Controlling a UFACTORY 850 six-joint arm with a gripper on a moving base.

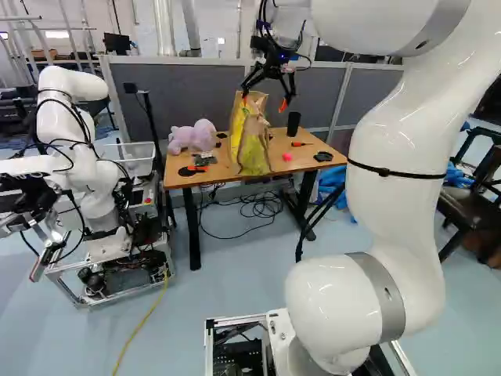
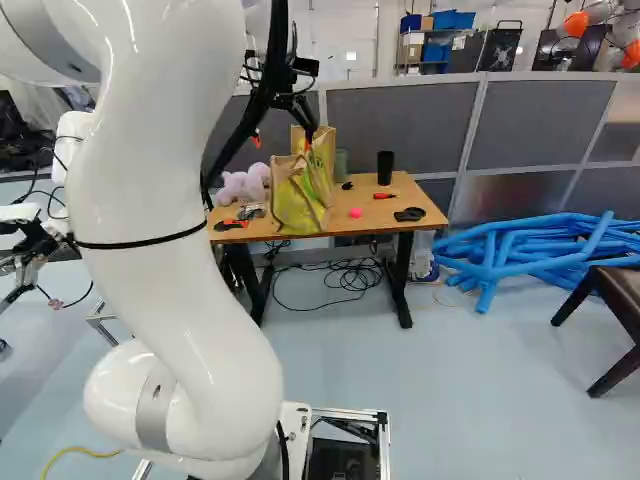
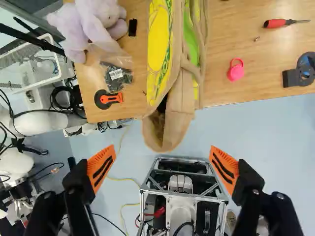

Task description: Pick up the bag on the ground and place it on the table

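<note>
Fingers (image 1: pixel 290 88) released and spread wide, at upper centre of the left base view, above the bag (image 1: pixel 252 145). Bag is brown with yellow and green panels, upright on the wooden tabletop (image 1: pixel 223 174), upper centre in both base views. Wrist view puts the bag ahead of the fingers, with a brown flap or loop sticking out past the tabletop's near edge toward me; can't tell which it is.

Purple plush toy (image 1: pixel 192 136) sits just left of the bag in the left base view, with a clear pouch of dark bits (image 3: pixel 118 76) and an orange-and-black tool (image 3: pixel 108 99) near it. To the bag's right in the right base view I get a black cylinder (image 2: pixel 385 168), red-handled screwdriver (image 2: pixel 384 196), pink item (image 2: pixel 356 213) and black round-ended item (image 2: pixel 409 215).

Cables (image 2: pixel 345 275) lie tangled on the floor under the tabletop. Another robot (image 1: pixel 78 149) stands at the left of the left base view. Blue tubes (image 2: pixel 540 250) are piled on the floor, right side of the right base view, beside a dark chair (image 2: pixel 615 300).
</note>
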